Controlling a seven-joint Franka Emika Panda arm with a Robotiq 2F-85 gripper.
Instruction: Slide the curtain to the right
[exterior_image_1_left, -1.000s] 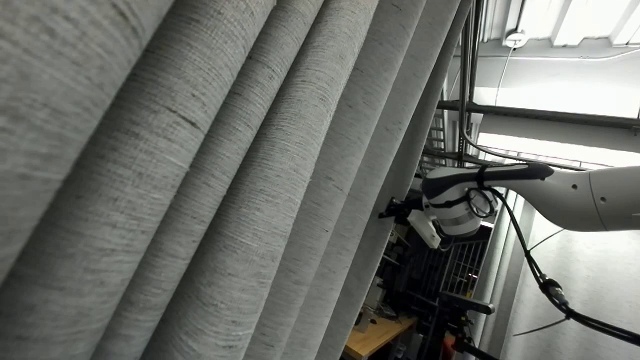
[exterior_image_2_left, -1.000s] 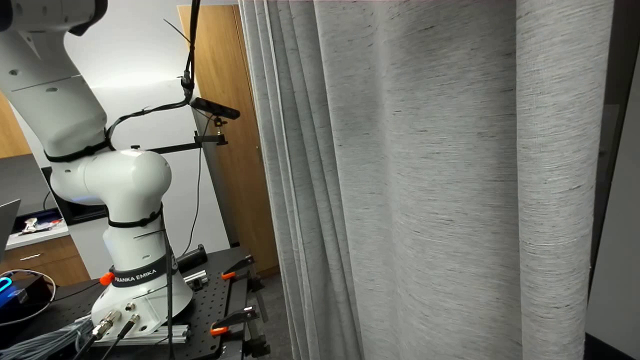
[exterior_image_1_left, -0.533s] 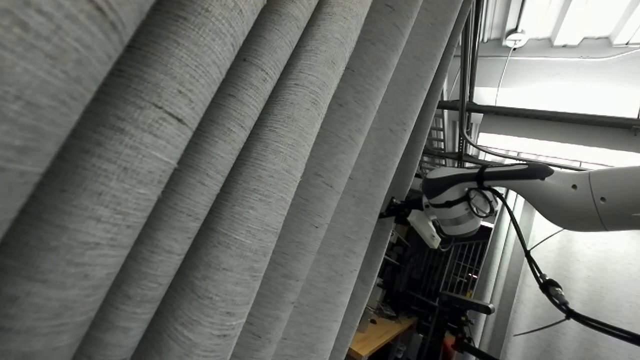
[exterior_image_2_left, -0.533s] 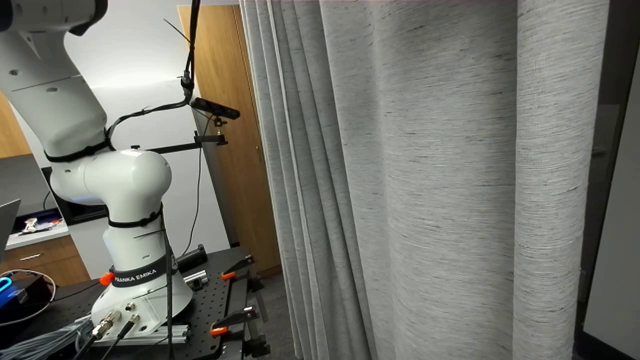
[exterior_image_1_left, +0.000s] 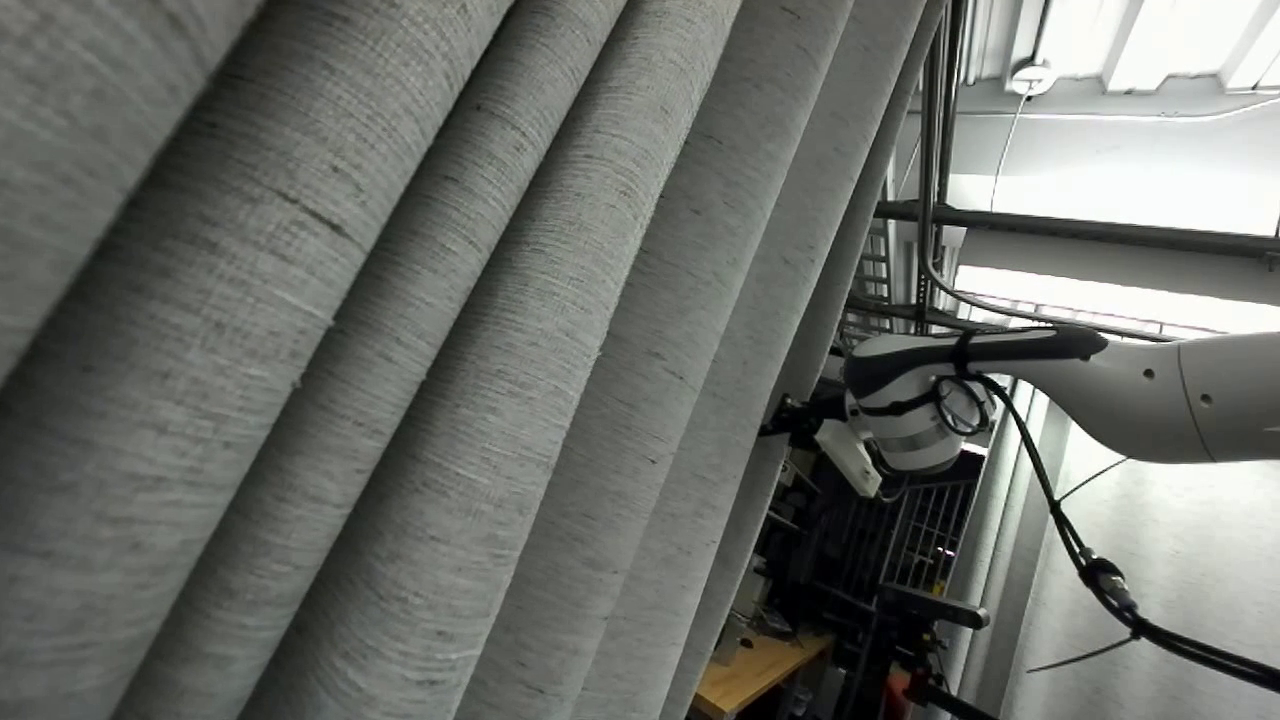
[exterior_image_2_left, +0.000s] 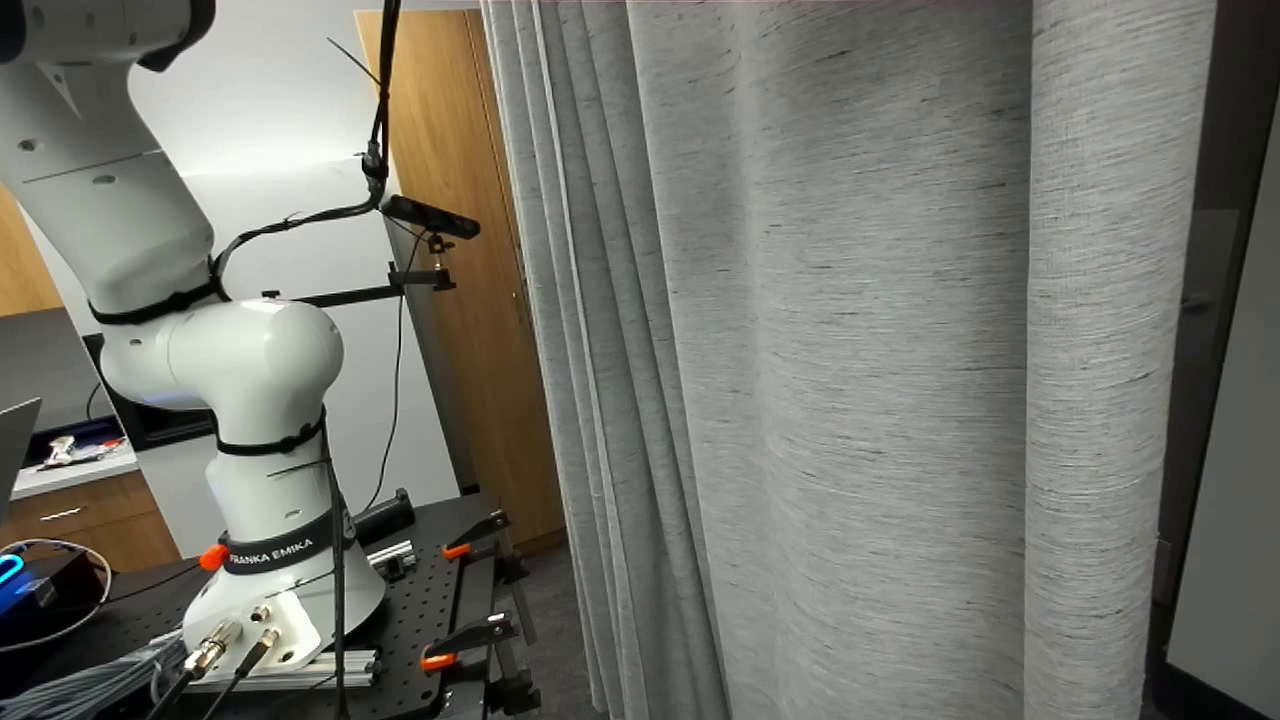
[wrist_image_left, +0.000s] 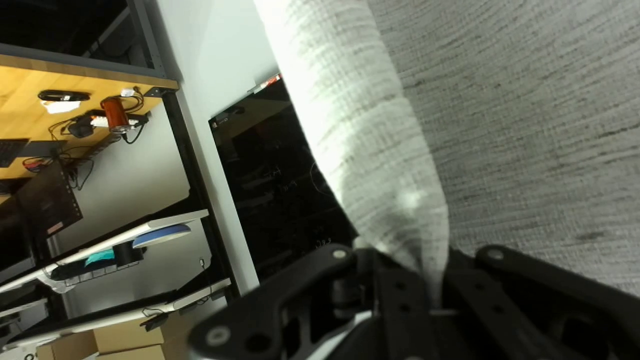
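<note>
The curtain is a large light-grey woven drape with long parallel folds. It fills the left and middle of an exterior view (exterior_image_1_left: 480, 380) and the middle and right of an exterior view (exterior_image_2_left: 880, 350). In the wrist view its edge fold (wrist_image_left: 370, 140) runs down between the fingers. My gripper (wrist_image_left: 410, 275) is shut on this fold, which is pinched narrow there. In an exterior view the gripper (exterior_image_1_left: 780, 420) is at the curtain's far edge, its fingertips partly hidden by fabric. The gripper is out of frame in the view with the robot base (exterior_image_2_left: 280, 590).
A camera on a bracket (exterior_image_2_left: 432, 216) stands beside the arm, near the curtain. Clamps (exterior_image_2_left: 470, 640) sit on the black mounting table (exterior_image_2_left: 430, 600). A wooden cabinet (exterior_image_2_left: 480, 300) is behind. The wrist view shows shelves (wrist_image_left: 125, 235), a wooden desk (wrist_image_left: 30, 100) and a black board (wrist_image_left: 280, 185).
The curtain's folds sway: the near folds shift left in an exterior view, and its right edge shifts slightly left in an exterior view. The arm shows no clear movement; the gripper stays at the curtain's edge.
</note>
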